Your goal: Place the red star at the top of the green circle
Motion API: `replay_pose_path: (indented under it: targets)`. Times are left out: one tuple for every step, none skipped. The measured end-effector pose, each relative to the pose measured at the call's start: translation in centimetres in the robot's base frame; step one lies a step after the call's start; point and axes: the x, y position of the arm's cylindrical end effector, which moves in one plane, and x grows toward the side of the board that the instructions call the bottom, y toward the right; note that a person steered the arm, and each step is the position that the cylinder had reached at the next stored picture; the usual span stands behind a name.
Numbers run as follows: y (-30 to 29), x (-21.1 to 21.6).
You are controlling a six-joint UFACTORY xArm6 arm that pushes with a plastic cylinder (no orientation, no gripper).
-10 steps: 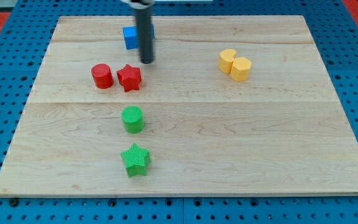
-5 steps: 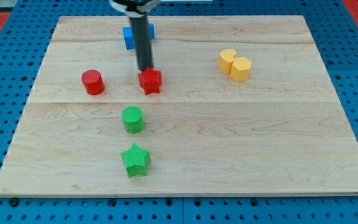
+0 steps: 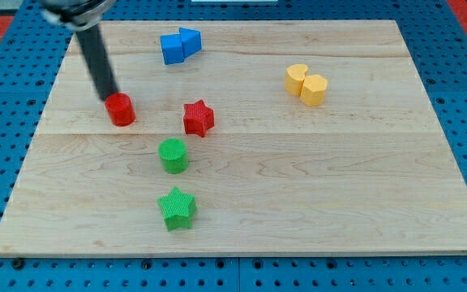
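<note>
The red star (image 3: 199, 118) lies on the wooden board (image 3: 339, 186), above and slightly right of the green circle (image 3: 173, 155), a small gap between them. My tip (image 3: 107, 96) is at the upper left edge of the red circle (image 3: 121, 109), well left of the red star. The dark rod rises from there toward the view's top left.
A green star (image 3: 177, 208) lies below the green circle. Two blue blocks (image 3: 178, 45) sit together near the view's top. Two yellow blocks (image 3: 306, 83) sit together at the right. Blue pegboard surrounds the board.
The rod has swung left from the red star to the red circle. The red star has slid slightly down toward the green circle. The red circle stayed about where it was.
</note>
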Motion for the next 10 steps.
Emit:
replay_pose_path:
  targets:
    - [-2.9,5.8]
    - [-0.2,8.1]
    - [3.4,4.8]
    - [8.0,2.1]
    - [9.2,-0.8]
    - [13.3,-1.1]
    - [19.1,-0.8]
    - [25.6,1.3]
    - [23.1,4.3]
    - [19.4,3.2]
